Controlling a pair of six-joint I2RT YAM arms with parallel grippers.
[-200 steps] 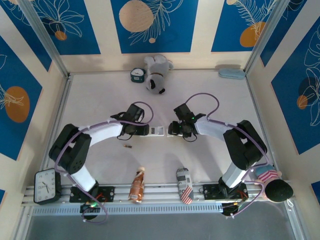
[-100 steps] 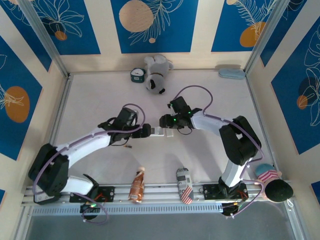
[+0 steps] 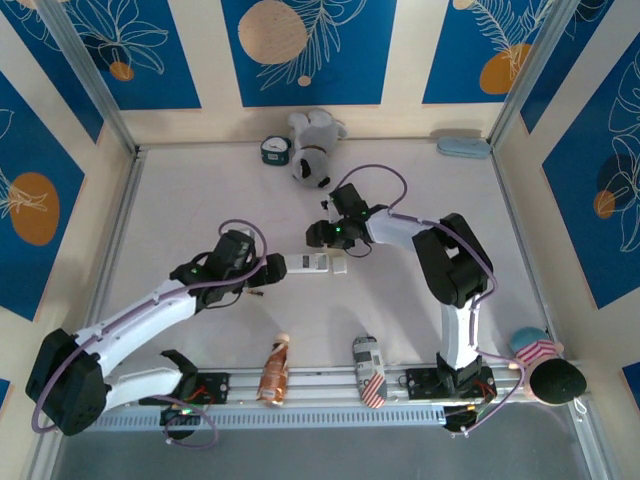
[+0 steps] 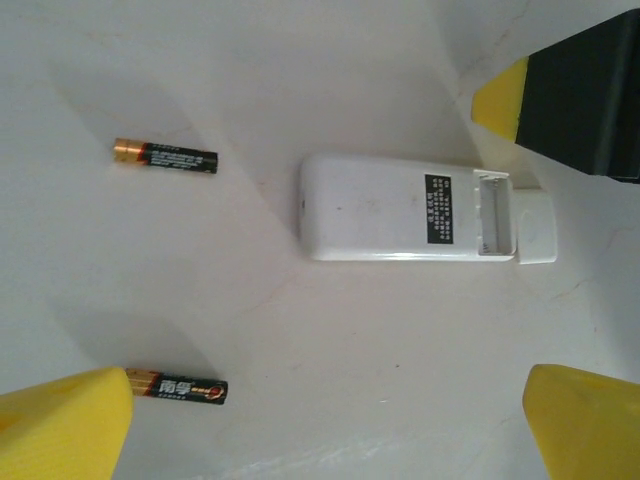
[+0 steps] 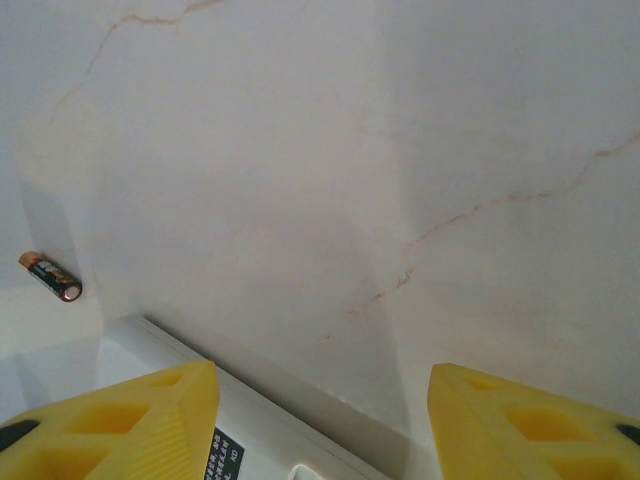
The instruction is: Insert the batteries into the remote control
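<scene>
The remote control [image 4: 400,208] lies face down on the white table, its white back up and its battery bay [image 4: 493,212] uncovered. The small white cover piece [image 4: 536,226] rests against its end. Two batteries lie loose to its left, one [image 4: 165,156] farther off and one [image 4: 178,388] beside my left fingertip [image 4: 62,428]. My left gripper [image 4: 325,430] hangs open just left of the remote [image 3: 305,263], touching nothing. My right gripper [image 5: 318,420] is open over the remote's far edge [image 5: 255,440], with one battery [image 5: 50,277] off to its left.
A plush dog [image 3: 312,148], a small clock [image 3: 273,150] and a blue case [image 3: 463,147] line the back wall. A bottle [image 3: 275,370] and a can [image 3: 368,372] lie at the near rail. A striped and black object [image 3: 548,368] sits at the right corner.
My left gripper opened wide, let go of the remote and drew back to the left. My right gripper opened a little more and moved left and away, from the cover end to the remote's far side.
</scene>
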